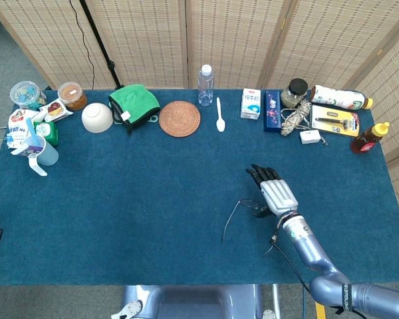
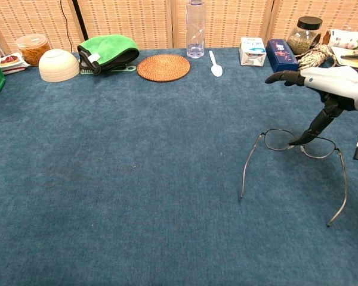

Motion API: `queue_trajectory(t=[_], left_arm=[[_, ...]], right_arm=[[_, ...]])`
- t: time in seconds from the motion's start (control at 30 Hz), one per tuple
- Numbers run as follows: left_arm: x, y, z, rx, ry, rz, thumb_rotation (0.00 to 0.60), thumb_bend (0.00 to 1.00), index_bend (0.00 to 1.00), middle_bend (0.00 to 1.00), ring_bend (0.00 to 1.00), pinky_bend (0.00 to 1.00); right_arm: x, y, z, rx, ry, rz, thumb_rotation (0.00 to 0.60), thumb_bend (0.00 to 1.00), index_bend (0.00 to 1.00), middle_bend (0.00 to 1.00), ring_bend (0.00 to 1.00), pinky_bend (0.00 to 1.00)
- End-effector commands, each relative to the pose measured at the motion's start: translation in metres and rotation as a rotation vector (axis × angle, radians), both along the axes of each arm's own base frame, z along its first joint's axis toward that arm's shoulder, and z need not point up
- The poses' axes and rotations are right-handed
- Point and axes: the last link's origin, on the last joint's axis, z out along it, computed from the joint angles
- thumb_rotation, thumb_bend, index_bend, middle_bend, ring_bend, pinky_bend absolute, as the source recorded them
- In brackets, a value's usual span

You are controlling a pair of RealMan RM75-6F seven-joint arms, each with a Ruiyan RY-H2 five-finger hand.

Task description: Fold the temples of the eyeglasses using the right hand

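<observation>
Right of centre on the blue table (image 1: 120, 199), the eyeglasses (image 2: 298, 156) lie lenses away from the camera, both temples unfolded and pointing toward the lower edge of the frame. The right hand (image 1: 274, 193) hovers over the frame front, fingers (image 2: 284, 77) extended and apart, holding nothing; the thumb (image 2: 315, 127) angles down to the bridge, its tip at or touching it. Along the upper edge stand a bottle (image 1: 205, 84), woven coaster (image 1: 179, 118) and white spoon (image 1: 220, 114).
</observation>
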Motion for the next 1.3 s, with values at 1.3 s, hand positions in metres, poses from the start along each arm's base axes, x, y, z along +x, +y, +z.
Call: queue_trajectory(t=[1.3], left_arm=[[0.002, -0.001, -0.002, -0.012, -0.01, -0.003, 0.361, 0.28, 0.12, 0.02, 0.04, 0.0]], right_arm=[[-0.049, -0.027, -0.013, -0.196, 0.218, -0.073, 0.6, 0.09, 0.0, 0.0, 0.0, 0.0]])
